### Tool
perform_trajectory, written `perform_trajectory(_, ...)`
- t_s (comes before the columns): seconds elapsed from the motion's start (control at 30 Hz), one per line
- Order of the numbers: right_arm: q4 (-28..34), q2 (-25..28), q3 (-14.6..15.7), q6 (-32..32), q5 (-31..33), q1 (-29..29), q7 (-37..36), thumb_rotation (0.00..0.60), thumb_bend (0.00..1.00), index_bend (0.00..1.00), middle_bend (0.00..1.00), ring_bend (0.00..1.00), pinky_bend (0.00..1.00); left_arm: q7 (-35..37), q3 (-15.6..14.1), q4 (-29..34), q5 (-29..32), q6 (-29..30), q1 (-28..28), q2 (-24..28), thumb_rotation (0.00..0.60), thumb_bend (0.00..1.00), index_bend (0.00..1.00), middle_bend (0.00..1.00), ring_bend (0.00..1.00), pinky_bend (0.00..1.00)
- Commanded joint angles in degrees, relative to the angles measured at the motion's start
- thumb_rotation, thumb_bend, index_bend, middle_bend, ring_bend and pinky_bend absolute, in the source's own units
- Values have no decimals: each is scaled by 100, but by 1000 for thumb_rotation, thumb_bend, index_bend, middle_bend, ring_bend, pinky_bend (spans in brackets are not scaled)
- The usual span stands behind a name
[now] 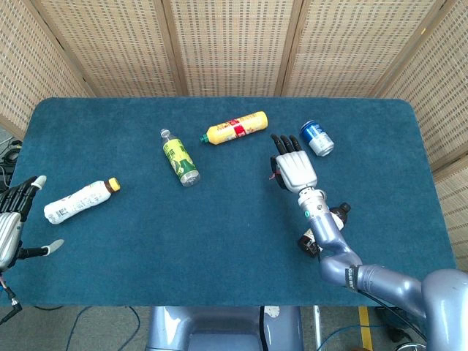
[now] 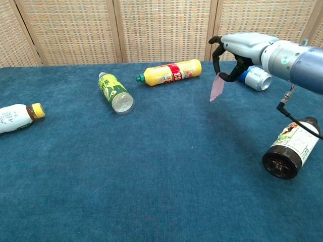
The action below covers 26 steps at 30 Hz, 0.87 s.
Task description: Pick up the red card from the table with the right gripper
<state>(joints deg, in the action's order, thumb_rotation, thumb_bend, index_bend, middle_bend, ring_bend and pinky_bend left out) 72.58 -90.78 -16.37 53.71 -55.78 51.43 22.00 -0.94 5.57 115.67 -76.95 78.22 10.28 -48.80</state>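
Note:
The red card (image 2: 217, 86) hangs in the air well above the blue table, pinched by my right hand (image 2: 241, 46); in the chest view its pale pink face shows. In the head view only a thin red sliver of the card (image 1: 273, 176) shows at the left edge of my right hand (image 1: 294, 168), which hides the remainder of it. My left hand (image 1: 13, 219) stays at the table's left edge, fingers spread and holding nothing.
On the table lie a yellow bottle (image 1: 235, 128), a green-labelled bottle (image 1: 179, 157), a white bottle (image 1: 79, 200), a blue can (image 1: 316, 138) and a dark bottle (image 2: 290, 148) under my right forearm. Woven screens stand behind the table.

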Motion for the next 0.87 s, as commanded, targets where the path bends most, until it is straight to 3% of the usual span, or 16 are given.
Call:
perform_trajectory(0.03, 1034, 563, -185, 38, -99, -250, -585, 600, 601, 650, 34, 0, 0, 60, -5, -8, -30, -3, -5, 21, 600, 0, 0, 0, 0, 0)
perform_trajectory(0.2, 2289, 1322, -329, -407, -61, -538, -1553, 600, 599, 685, 34, 0, 0, 173, -26, -30, -101, -45, -1, 62, 600, 0, 0, 0, 0, 0)
perform_trajectory(0.4, 3167, 1767, -262, -809, -167, -710, -2203, 600, 597, 667, 34, 0, 0, 262, -72, 13, -270, 28, -53, 113, 600, 0, 0, 0, 0, 0)
perform_trajectory(0.87, 3661, 1256, 384, -1070, -297, -536, -2151, 600, 596, 628, 34, 0, 0, 452, -166, 64, -579, 186, -166, 220, 600, 0, 0, 0, 0, 0)
